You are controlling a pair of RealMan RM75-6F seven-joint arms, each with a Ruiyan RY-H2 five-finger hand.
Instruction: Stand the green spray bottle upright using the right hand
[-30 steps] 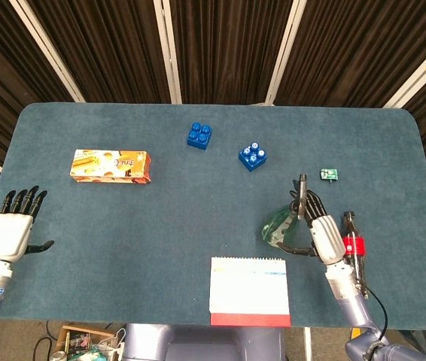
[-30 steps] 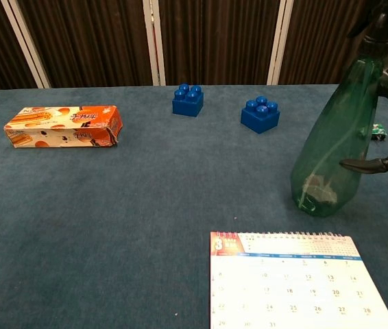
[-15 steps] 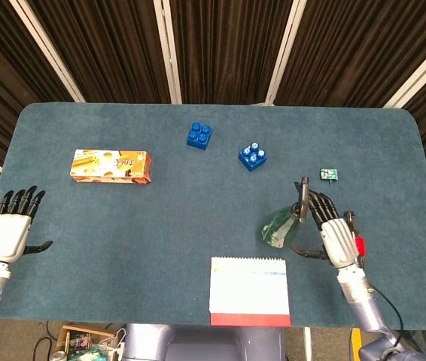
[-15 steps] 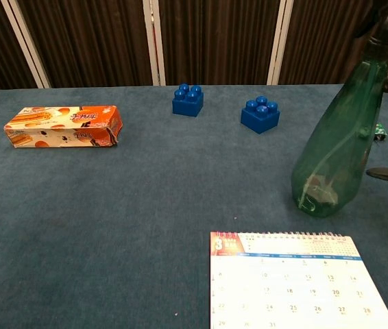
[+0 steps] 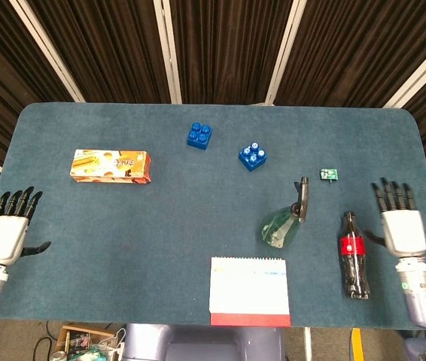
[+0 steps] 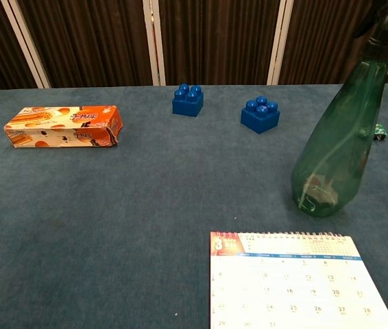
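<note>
The green spray bottle [image 6: 332, 147] stands upright, nearly empty: light, top-heavy, thin-walled. Grip its lower body gently. Your right hand [image 5: 402, 228] is spread wide, holding nothing.

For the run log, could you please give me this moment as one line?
green spray bottle: upright on table, free | right hand: open, beside cola bottle | left hand: open, idle
</note>
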